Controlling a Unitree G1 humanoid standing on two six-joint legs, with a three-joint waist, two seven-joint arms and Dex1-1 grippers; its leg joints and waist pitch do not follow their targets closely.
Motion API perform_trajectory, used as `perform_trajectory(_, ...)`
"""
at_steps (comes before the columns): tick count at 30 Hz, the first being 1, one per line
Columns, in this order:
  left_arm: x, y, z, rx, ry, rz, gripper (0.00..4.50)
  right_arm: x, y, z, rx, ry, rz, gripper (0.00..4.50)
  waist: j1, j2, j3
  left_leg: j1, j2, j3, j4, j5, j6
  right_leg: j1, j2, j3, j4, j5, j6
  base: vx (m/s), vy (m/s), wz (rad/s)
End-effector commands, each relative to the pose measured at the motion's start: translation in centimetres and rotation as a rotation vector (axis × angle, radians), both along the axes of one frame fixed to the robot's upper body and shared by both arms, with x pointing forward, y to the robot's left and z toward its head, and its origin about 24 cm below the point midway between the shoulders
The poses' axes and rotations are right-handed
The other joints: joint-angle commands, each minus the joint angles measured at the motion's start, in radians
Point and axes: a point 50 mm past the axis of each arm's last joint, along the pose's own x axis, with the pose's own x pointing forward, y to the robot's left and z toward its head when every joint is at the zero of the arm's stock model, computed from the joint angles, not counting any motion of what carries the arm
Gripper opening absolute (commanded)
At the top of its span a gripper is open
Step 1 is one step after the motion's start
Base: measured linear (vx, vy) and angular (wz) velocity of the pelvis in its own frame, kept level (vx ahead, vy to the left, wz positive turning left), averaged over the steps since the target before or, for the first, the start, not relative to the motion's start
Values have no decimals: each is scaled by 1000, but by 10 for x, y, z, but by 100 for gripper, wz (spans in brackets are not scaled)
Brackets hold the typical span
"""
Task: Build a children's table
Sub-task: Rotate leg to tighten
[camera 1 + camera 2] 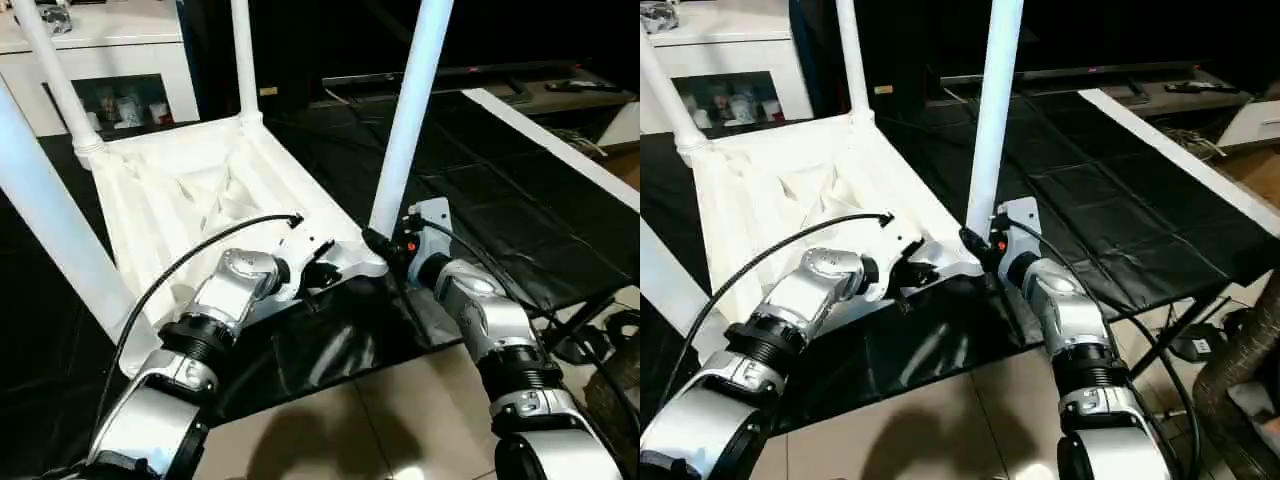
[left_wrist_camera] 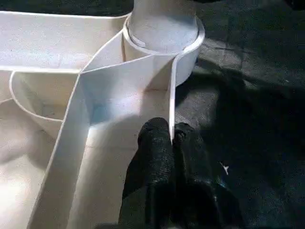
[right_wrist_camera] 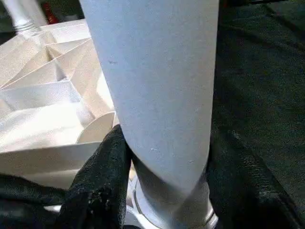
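children's table [image 1: 190,190]: upside down on the black-covered tabletop [image 1: 500,190], ribbed underside up, four legs pointing upward, so the leg sockets stay within reach
near leg [image 1: 408,120]: upright in the corner socket closest to the robot's right arm
right claw [image 3: 162,191]: fingers spread around the base of this leg, one on each side, likely to turn or steady it in its socket
left claw [image 2: 172,143]: pressed together on the thin frame wall just beside that corner, probably bracing the table against the other arm's effort
cabinet [image 1: 100,70]: white, well behind the table
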Motion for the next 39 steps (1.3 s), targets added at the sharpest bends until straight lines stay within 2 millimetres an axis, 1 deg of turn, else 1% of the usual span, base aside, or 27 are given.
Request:
perform_trajectory(1, 7, -21, 29, -55, -121, -76, 0, -15, 32, -21, 23, 100, 150, 274, 9, -1, -61, 1, 10, 2, -66, -309, 32, 44, -50, 36, -85, -427, -148, 0, 0, 0)
perform_trajectory(2, 6, -11, 27, -21, -122, -116, 0, -17, 23, -20, 5, 63, 177, 287, 10, -4, -62, -1, 10, 2, -67, -302, 34, 46, -50, 36, -84, -420, -145, 0, 0, 0)
perform_trajectory(3, 4, -4, 25, 1, -119, -151, 0, -20, 15, -19, -8, 31, 218, 287, 14, -3, -63, -2, 11, 0, -68, -299, 38, 48, -51, 35, -85, -416, -141, 0, 0, 0)
perform_trajectory(4, 1, 5, 23, 20, -103, -192, 0, -24, 3, -17, -23, -4, 273, 301, 14, -2, -65, -4, 13, 3, -66, -281, 43, 49, -49, 39, -78, -364, -148, 0, 0, 0)
perform_trajectory(5, -1, 8, 22, 26, -101, -213, 0, -25, -2, -15, -16, -11, 293, 309, 17, -2, -70, -3, 16, 4, -63, -245, 49, 53, -49, 41, -67, -273, -175, 0, 0, 0)
perform_trajectory(6, -1, 8, 22, 26, -101, -213, 0, -25, -2, -15, -16, -11, 293, 316, 18, -3, -71, -4, 16, 4, -62, -228, 56, 54, -47, 41, -60, -228, -193, 0, 0, 0)
perform_trajectory(7, -2, 14, 21, 38, -84, -234, 0, -28, -13, -11, -12, -31, 343, 323, 19, -3, -74, -9, 14, 5, -57, -185, 72, 60, -47, 39, -50, -154, -225, 0, 0, 0)
perform_trajectory(9, -3, 17, 21, 49, -85, -263, 0, -28, -20, -9, -16, -41, 368, 344, 19, -2, -75, -11, 14, 6, -55, -167, 84, 60, -46, 38, -46, -125, -239, 0, 0, 0)
perform_trajectory(10, -3, 21, 20, 61, -77, -279, 0, -29, -27, -5, -21, -51, 401, 353, 22, 4, -76, -9, 15, 6, -53, -158, 94, 60, -46, 38, -45, -114, -247, 0, 0, 0)
perform_trajectory(11, -4, 26, 20, 76, -89, -333, 0, -31, -38, 0, -32, -65, 445, 353, 26, 3, -75, -9, 16, 7, -52, -156, 100, 58, -45, 38, -45, -102, -256, 0, 0, 0)
perform_trajectory(12, -5, 29, 21, 79, -93, -369, 0, -32, -44, 3, -40, -71, 473, 368, 29, 3, -77, -9, 16, 7, -50, -156, 104, 59, -44, 37, -43, -97, -257, 0, 0, 0)
perform_trajectory(13, -6, 31, 20, 85, -87, -392, 0, -33, -49, 6, -52, -78, 504, 377, 38, 2, -77, -10, 19, 10, -48, -136, 107, 57, -42, 38, -36, -58, -268, 0, 0, 0)
perform_trajectory(15, -7, 33, 20, 89, -80, -404, 0, -34, -51, 7, -60, -82, 525, 386, 43, 3, -76, -8, 20, 11, -47, -148, 108, 56, -44, 37, -37, -64, -272, 0, 0, 0)
perform_trajectory(16, -11, 38, 20, 103, -66, -494, 0, -37, -61, 12, -91, -77, 602, 399, 48, 4, -75, -8, 21, 11, -48, -158, 105, 57, -45, 37, -38, -83, -271, 0, 0, 0)
perform_trajectory(18, -15, 41, 20, 135, -67, -592, 0, -38, -66, 15, -117, -73, 654, 411, 56, 3, -75, -6, 22, 11, -48, -176, 98, 56, -46, 37, -41, -117, -263, 0, 0, 0)
perform_trajectory(19, -17, 43, 20, 146, -60, -615, 0, -39, -67, 17, -120, -76, 673, 430, 61, 4, -73, -1, 24, 13, -49, -191, 89, 51, -45, 38, -43, -132, -261, 0, 0, 0)
perform_trajectory(21, -18, 44, 20, 155, -50, -656, 0, -40, -67, 21, -111, -87, 722, 430, 65, 1, -72, -2, 25, 14, -50, -208, 79, 52, -47, 39, -43, -154, -259, 0, 0, 0)
perform_trajectory(23, -21, 44, 20, 161, -39, -708, 0, -41, -64, 26, -99, -99, 783, 430, 70, 2, -72, -3, 26, 13, -50, -217, 71, 51, -49, 38, -45, -187, -249, 0, 0, 0)
perform_trajectory(25, -22, 43, 20, 167, -29, -743, 0, -42, -60, 27, -94, -101, 826, 430, 76, 2, -73, -2, 27, 12, -50, -215, 66, 50, -49, 38, -43, -186, -249, 0, 0, 0)
perform_trajectory(26, -23, 43, 19, 171, -26, -756, 0, -42, -59, 27, -91, -97, 842, 405, 78, 0, -73, -1, 27, 13, -50, -214, 64, 49, -49, 39, -43, -186, -249, 0, 0, 0)
perform_trajectory(29, -23, 43, 19, 187, -26, -794, 0, -42, -53, 24, -105, -90, 899, 392, 84, 2, -71, 0, 27, 13, -50, -233, 52, 45, -50, 39, -45, -222, -240, 0, 0, 0)
perform_trajectory(30, -22, 42, 19, 196, -30, -795, 0, -42, -51, 23, -103, -81, 913, 378, 85, 2, -71, 0, 28, 12, -51, -237, 47, 45, -50, 39, -45, -226, -238, 0, 0, 0)
perform_trajectory(31, -21, 42, 19, 204, -36, -790, 0, -41, -49, 22, -102, -77, 921, 378, 86, 1, -71, -1, 27, 12, -51, -243, 42, 46, -51, 39, -45, -236, -233, 0, 0, 0)
perform_trajectory(32, -20, 42, 19, 209, -40, -784, 0, -41, -47, 22, -99, -74, 927, 354, 86, 1, -70, -1, 27, 12, -51, -247, 40, 45, -50, 39, -46, -244, -231, 0, 0, 0)
perform_trajectory(35, -15, 42, 20, 229, -61, -753, 0, -39, -41, 20, -84, -60, 951, 348, 85, 1, -68, -2, 26, 9, -52, -279, 27, 44, -54, 38, -52, -316, -207, 0, 0, 0)
perform_trajectory(37, -14, 42, 21, 230, -65, -747, 0, -39, -38, 19, -76, -53, 967, 315, 87, 2, -67, 2, 27, 10, -52, -294, 22, 39, -53, 39, -57, -344, -200, 0, 0, 0)
perform_trajectory(39, -14, 43, 21, 231, -64, -745, 0, -38, -37, 18, -73, -47, 973, 306, 85, 2, -67, -1, 28, 8, -54, -301, 17, 42, -54, 38, -55, -352, -197, 0, 0, 0)
